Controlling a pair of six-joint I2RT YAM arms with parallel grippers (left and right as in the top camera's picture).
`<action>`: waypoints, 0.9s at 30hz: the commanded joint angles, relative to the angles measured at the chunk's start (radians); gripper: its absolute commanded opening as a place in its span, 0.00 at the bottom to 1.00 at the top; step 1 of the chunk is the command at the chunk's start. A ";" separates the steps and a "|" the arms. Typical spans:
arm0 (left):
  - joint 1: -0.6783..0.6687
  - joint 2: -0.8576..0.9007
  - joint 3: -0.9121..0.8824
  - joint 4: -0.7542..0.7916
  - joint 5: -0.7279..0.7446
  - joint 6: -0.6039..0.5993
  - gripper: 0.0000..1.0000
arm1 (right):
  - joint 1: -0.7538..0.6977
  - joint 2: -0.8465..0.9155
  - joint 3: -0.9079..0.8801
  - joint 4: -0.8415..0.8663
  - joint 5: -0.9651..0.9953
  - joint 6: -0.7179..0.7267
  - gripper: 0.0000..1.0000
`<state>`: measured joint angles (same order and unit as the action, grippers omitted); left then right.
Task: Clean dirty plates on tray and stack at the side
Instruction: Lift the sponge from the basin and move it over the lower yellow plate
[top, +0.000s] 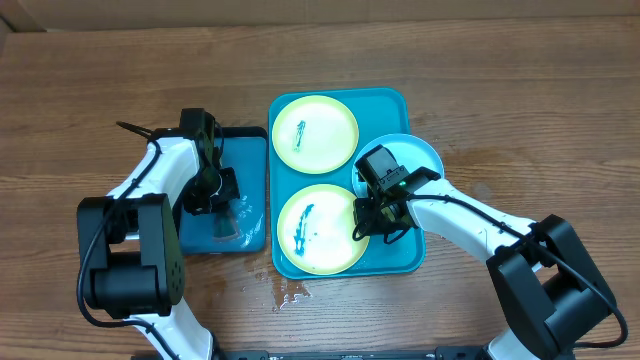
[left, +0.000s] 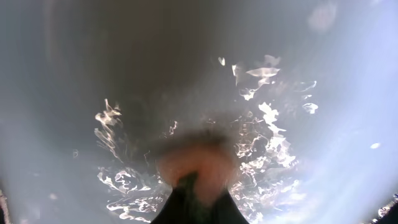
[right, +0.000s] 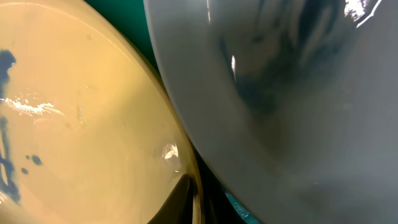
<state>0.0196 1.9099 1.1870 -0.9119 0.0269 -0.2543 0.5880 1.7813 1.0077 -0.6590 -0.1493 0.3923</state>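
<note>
Wood-grain table (top: 100, 90) beneath teal tray (top: 380, 108)

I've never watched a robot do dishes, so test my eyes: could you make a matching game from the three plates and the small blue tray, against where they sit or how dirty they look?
Things:
1. far yellow-green plate
2. near yellow-green plate
3. light-blue plate
4. smaller blue tray

Descriptions:
A. under the left gripper
B. overhanging the teal tray's right edge
C. long blue streaks
D. only a small blue mark

Pairs: 1-D, 2-C, 3-B, 4-A.
</note>
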 joint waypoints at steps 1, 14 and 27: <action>-0.007 0.021 0.026 -0.032 0.091 0.023 0.04 | -0.008 0.013 -0.005 -0.015 0.079 0.001 0.08; -0.007 -0.021 0.137 -0.203 0.097 0.023 0.59 | -0.008 0.013 -0.005 -0.019 0.079 0.001 0.08; -0.095 -0.021 -0.081 -0.019 0.097 0.022 0.04 | -0.008 0.013 -0.005 -0.023 0.081 0.001 0.09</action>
<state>-0.0498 1.8977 1.1633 -0.9802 0.0994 -0.2317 0.5880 1.7813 1.0096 -0.6678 -0.1398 0.3923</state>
